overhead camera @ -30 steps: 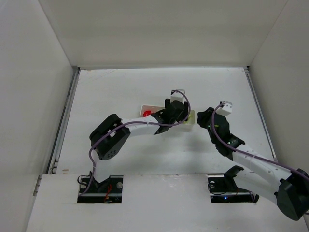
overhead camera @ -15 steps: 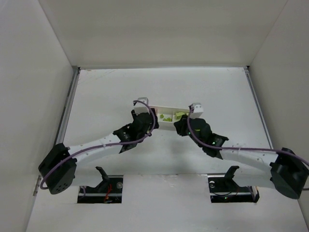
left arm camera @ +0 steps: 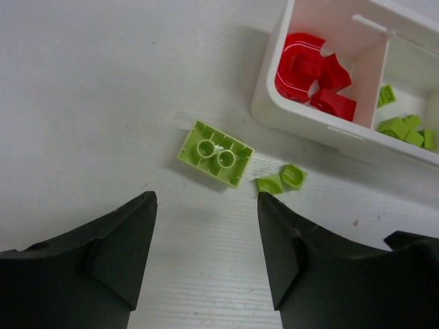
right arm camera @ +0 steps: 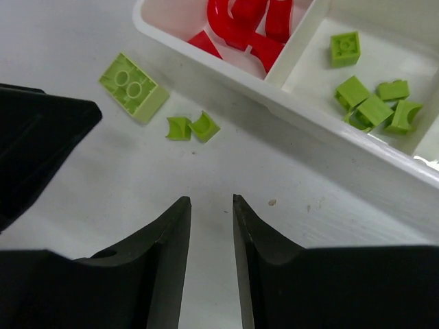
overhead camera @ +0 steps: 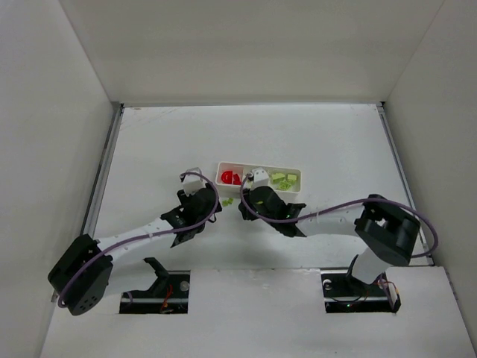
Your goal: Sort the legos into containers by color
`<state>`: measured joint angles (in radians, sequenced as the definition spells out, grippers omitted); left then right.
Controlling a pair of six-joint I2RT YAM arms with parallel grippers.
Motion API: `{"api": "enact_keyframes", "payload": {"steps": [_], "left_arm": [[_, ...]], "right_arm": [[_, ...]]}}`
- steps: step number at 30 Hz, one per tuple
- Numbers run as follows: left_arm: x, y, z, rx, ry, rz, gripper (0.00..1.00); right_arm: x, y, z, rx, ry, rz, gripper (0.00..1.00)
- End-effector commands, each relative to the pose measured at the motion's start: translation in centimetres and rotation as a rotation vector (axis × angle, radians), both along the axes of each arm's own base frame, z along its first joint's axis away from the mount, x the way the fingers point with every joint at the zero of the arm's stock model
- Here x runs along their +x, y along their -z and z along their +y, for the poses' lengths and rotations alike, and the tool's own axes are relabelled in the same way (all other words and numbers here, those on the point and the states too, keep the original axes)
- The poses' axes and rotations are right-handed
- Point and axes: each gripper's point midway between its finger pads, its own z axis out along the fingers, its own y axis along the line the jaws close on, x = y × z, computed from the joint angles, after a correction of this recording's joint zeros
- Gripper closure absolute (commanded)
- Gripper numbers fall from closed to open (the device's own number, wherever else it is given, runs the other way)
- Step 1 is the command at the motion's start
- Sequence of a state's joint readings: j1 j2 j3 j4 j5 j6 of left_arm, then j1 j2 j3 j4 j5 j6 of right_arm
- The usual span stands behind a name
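The white tray (overhead camera: 297,170) lies mid-table. Its left compartment holds red legos (overhead camera: 229,177); lime-green legos (overhead camera: 282,180) lie further right in it. A lime-green brick (left arm camera: 215,153) lies studs-down on the table in front of the tray, with two small curved green pieces (left arm camera: 282,179) beside it. My left gripper (left arm camera: 206,199) is open and empty, just short of the brick. My right gripper (right arm camera: 210,200) has its jaws a narrow gap apart and is empty, facing the same brick (right arm camera: 134,87) and pieces (right arm camera: 192,127). In the top view, the left gripper (overhead camera: 215,203) and right gripper (overhead camera: 243,206) flank the loose legos (overhead camera: 226,201).
White walls enclose the table on three sides. The right wrist's white camera box (overhead camera: 259,177) hides the tray's middle in the top view. The tray wall (right arm camera: 274,103) runs just beyond the loose pieces. The left gripper's finger (right arm camera: 34,137) shows in the right wrist view.
Both grippers have come off the tray and moved towards the near left, down to the table in front of it. The tray's red compartment now shows.
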<state>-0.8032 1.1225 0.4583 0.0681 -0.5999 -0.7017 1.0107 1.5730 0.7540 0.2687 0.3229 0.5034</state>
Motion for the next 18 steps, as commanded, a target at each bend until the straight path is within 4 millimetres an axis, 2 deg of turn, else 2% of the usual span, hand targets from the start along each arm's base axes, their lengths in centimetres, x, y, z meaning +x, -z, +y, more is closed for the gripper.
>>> {"api": "enact_keyframes", "payload": {"steps": [1, 6, 12, 18], "left_arm": [[1.1, -0.5, -0.3, -0.069, -0.026, -0.027, 0.42], [2.6, 0.0, -1.1, -0.083, 0.001, -0.036, 0.41], [3.5, 0.9, -1.7, -0.068, 0.034, -0.016, 0.40], [4.0, 1.7, -1.0, -0.047, 0.014, -0.004, 0.40]], "right_arm": [[1.0, -0.7, 1.5, 0.009, 0.043, -0.033, 0.62], [1.7, 1.1, 1.8, -0.027, 0.076, -0.028, 0.47], [2.1, 2.1, 2.3, -0.049, 0.086, -0.028, 0.44], [2.2, 2.6, 2.4, -0.059, 0.086, -0.025, 0.43]]}}
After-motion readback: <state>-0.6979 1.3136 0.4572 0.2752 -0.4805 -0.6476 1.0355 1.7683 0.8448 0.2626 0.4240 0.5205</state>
